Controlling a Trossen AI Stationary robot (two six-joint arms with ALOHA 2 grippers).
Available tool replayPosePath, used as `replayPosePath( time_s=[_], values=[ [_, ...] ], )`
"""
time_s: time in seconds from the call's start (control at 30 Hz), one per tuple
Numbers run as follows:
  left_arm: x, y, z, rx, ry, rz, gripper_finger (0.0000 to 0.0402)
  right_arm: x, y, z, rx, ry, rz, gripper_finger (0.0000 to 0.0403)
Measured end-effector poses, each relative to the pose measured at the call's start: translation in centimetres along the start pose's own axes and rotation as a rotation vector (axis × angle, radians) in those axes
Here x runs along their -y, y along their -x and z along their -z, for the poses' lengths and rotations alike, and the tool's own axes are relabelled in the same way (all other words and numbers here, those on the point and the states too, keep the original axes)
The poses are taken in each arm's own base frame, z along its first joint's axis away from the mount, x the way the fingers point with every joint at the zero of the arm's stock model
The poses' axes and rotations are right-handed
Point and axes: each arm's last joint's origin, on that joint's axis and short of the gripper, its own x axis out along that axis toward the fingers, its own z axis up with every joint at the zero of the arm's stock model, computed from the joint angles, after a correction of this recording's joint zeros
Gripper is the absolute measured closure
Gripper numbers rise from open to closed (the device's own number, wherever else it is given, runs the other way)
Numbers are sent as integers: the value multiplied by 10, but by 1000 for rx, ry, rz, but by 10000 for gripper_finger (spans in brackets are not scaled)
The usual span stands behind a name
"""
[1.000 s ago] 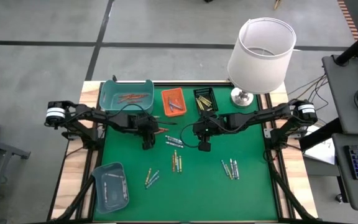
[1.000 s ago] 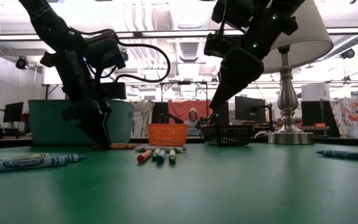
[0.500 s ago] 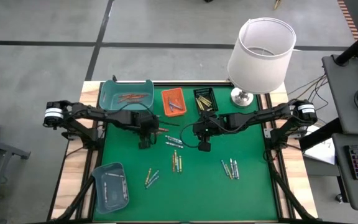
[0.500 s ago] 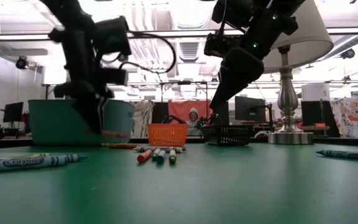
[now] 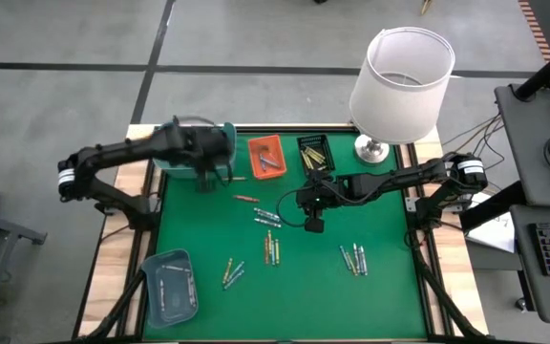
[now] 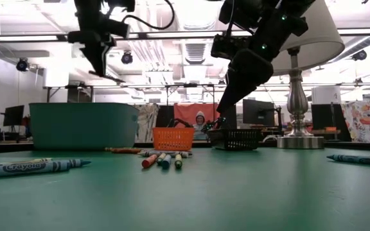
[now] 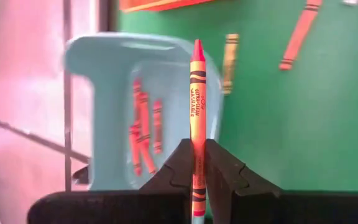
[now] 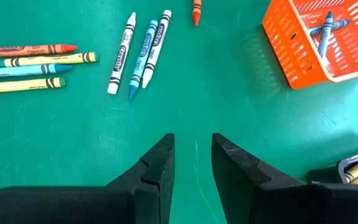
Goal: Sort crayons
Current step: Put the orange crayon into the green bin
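Left claw (image 7: pixel 197 163) pinches a red crayon (image 7: pixel 196 106) above the teal tray (image 7: pixel 114 112).

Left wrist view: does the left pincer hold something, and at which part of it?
Yes. The left pincer is shut on a red crayon, gripping it near its lower, blunt end; the pointed tip stands free above. The right pincer holds nothing.
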Motion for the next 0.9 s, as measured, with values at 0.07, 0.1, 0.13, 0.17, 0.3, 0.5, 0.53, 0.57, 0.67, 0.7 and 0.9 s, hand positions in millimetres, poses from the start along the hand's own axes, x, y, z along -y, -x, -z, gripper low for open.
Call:
replayPosePath(
  time_s=[0.07, 0.1, 0.13, 0.17, 0.3, 0.5, 0.53, 0.57, 0.67, 0.7, 0.9],
  values=[
    [-19, 2, 5, -7, 48, -19, 401, 0, 0, 0, 1, 4, 0, 310],
    [-28, 1, 9, -22, 68, -25, 401, 0, 0, 0, 1, 5, 0, 310],
    [-38, -2, 13, -41, 86, -32, 401, 0, 0, 0, 1, 5, 0, 310],
    [-46, -6, 17, -61, 107, -38, 401, 0, 0, 0, 1, 5, 0, 310],
    [-77, -34, 35, -177, 193, -24, 401, 0, 0, 0, 3, 6, 1, 310],
    [-92, -79, 55, -365, 306, -9, 402, 0, 0, -1, 6, 19, 1, 310],
    [-92, -83, 56, -394, 309, -29, 401, 0, 0, -1, 7, 20, 1, 310],
    [-91, -87, 57, -420, 309, -47, 402, 0, 0, -1, 7, 21, 1, 310],
    [-90, -97, 57, -467, 313, -63, 397, 0, 0, -1, 7, 25, 1, 310],
    [-90, -99, 57, -472, 318, -64, 392, 0, 0, -1, 7, 25, 1, 310],
    [-90, -105, 55, -488, 330, -64, 358, 0, 0, -2, 17, 24, 1, 310]
  ],
)
